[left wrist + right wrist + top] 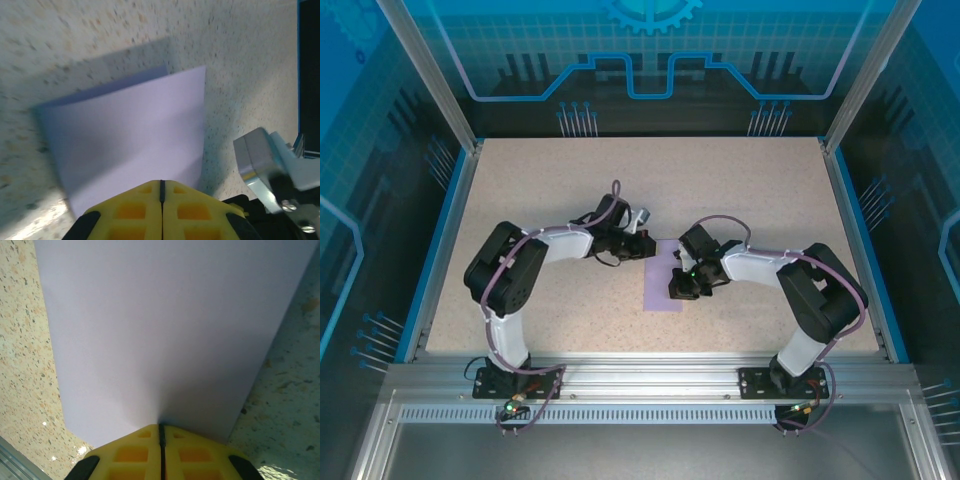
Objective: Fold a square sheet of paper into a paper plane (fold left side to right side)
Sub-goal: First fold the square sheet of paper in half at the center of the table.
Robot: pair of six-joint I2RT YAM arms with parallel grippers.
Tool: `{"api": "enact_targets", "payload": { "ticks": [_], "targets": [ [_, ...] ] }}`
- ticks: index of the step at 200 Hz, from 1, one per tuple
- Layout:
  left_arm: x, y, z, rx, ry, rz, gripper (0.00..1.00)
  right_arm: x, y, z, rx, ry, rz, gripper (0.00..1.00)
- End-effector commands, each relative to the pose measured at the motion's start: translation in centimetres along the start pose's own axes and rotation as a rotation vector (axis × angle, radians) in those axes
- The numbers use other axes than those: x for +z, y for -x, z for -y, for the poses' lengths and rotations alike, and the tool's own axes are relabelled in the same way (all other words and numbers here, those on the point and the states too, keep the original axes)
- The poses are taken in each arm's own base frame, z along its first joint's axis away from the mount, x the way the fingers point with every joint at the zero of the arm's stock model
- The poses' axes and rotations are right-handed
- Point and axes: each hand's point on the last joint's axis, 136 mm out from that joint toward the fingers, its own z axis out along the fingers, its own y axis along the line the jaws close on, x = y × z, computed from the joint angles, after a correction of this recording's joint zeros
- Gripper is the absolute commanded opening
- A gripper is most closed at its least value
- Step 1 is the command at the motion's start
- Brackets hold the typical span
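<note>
We are bending both arms inward over the worktop (740, 190); our left pincer (161, 183) and right pincer (161, 427) are pinching the square sheet of paper (660, 297) tight.

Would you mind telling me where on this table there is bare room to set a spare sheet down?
The far strip of table, between the arms and the back wall, is bare, as are the patches outside each elbow along the blue side rails. The middle is crowded: left gripper and right gripper meet on the sheet of paper.
</note>
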Motion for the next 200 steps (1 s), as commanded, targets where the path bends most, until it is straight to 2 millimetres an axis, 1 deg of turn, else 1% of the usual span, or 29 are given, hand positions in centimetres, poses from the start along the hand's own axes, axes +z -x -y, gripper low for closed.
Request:
{"api": "enact_targets", "payload": {
  "ticks": [1, 49, 67, 91, 117, 170, 200],
  "targets": [
    [1.1, 0.2, 0.1, -0.015, -0.023, -0.020, 0.07, 1.4, -4.1, 5.2, 0.065, -0.189, -0.146, 0.08],
    [2.1, 0.8, -1.4, -0.038, 0.029, -0.001, 0.08, 1.3, -4.4, 5.3, 0.062, -0.199, -0.153, 0.08],
    [2.3, 0.9, -2.4, -0.055, 0.065, 0.010, 0.08, 1.3, -4.5, 5.5, 0.061, -0.203, -0.157, 0.08],
    [2.4, 1.0, -3.7, -0.090, 0.101, 0.028, 0.08, 1.4, -4.7, 5.6, 0.060, -0.205, -0.163, 0.08],
    [2.2, 1.3, -4.8, -0.107, 0.128, 0.047, 0.08, 1.4, -4.9, 5.8, 0.061, -0.207, -0.170, 0.08],
    [2.0, 2.9, -5.5, -0.122, 0.141, 0.078, 0.09, 1.5, -5.2, 6.0, 0.059, -0.209, -0.179, 0.08],
    [1.9, 4.2, -5.7, -0.126, 0.146, 0.100, 0.09, 1.5, -5.2, 6.1, 0.059, -0.211, -0.183, 0.08]
  ]
}}
